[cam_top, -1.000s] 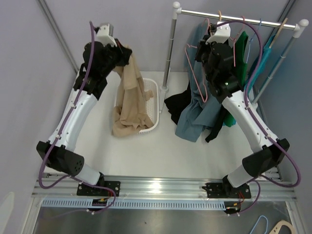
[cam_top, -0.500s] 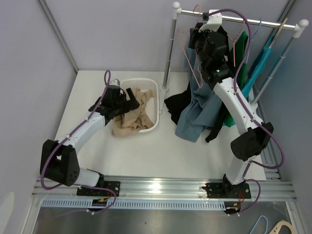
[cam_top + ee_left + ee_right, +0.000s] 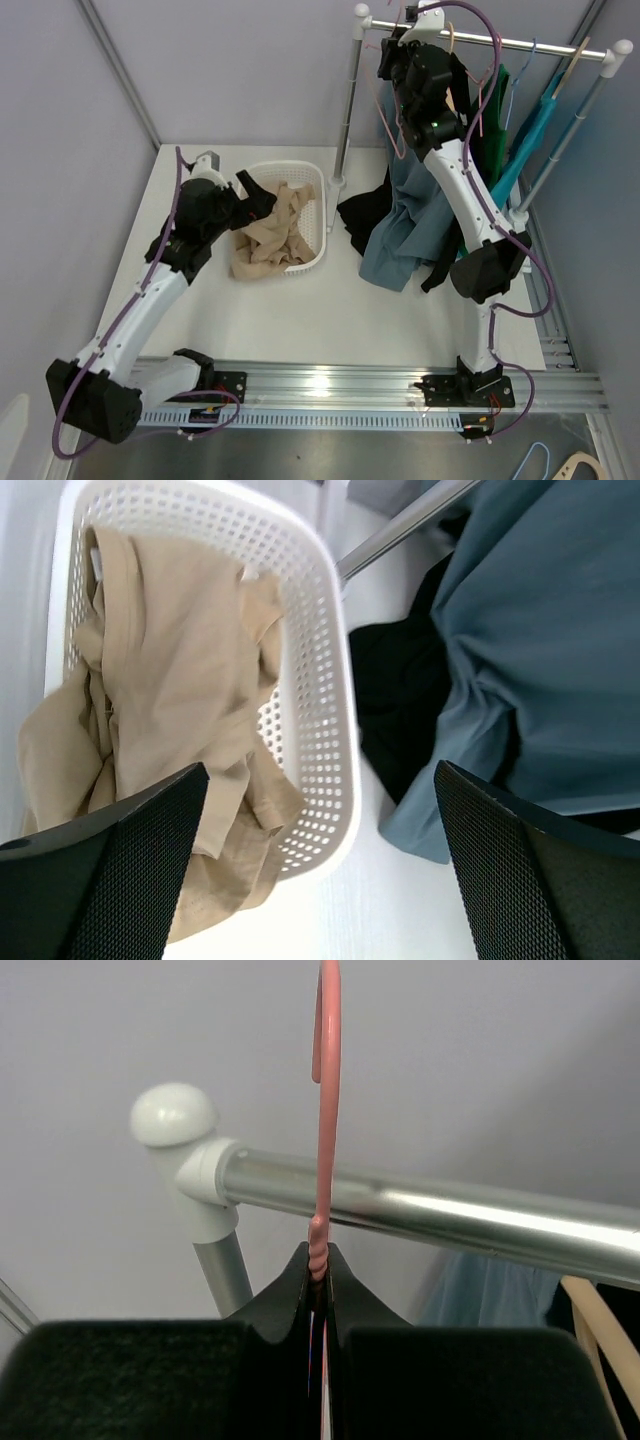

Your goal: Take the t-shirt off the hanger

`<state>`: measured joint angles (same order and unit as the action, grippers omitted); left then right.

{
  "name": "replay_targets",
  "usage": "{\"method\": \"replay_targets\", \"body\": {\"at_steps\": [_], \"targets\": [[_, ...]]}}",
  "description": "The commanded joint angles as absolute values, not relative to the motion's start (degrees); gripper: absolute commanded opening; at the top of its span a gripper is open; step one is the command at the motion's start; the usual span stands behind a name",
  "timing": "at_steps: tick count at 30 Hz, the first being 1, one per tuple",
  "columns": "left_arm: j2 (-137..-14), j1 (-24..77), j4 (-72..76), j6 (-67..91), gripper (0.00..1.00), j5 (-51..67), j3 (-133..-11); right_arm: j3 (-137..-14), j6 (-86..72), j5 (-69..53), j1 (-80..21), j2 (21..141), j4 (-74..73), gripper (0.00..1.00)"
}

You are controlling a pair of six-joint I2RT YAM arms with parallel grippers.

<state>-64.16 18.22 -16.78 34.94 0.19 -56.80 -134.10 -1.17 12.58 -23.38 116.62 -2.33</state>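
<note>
Right gripper (image 3: 320,1260) has lifted the pink hanger (image 3: 327,1060) to the rail (image 3: 450,1210).

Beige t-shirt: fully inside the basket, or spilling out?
Spilling out: t-shirt bunched in the basket, part draped over its rim.

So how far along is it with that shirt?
Mostly done, it seems. The beige t-shirt lies in the white basket, partly spilling over its edge, and the left gripper above it is open. The right gripper is shut on the pink hanger, up at the rail. Left: probably parking that hanger and letting go.
</note>
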Motion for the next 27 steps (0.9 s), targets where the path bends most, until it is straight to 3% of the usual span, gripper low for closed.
{"method": "replay_targets", "body": {"at_steps": [1, 7, 9, 16, 27], "targets": [[-58.1, 18.5, -14.2, 33.8, 1.0, 0.1, -58.4, -136.8, -0.3, 12.3, -23.1, 118.0, -3.1, 0.0], [-54.8, 18.5, -16.3, 32.5, 0.99, -1.9, -61.4, -136.7, -0.8, 13.1, -23.1, 117.8, -4.7, 0.09], [-54.6, 18.5, -17.0, 32.2, 0.99, -2.0, -62.1, -136.5, -0.9, 12.7, -23.2, 117.5, -5.5, 0.21], [-52.9, 18.5, -16.6, 31.9, 1.0, -2.3, -62.3, -132.6, -0.8, 13.4, -23.1, 111.5, -7.2, 0.41], [-49.8, 21.1, -12.7, 31.7, 0.99, -6.0, -57.3, -134.2, -2.6, 12.9, -22.1, 100.4, -23.9, 0.44]]}}
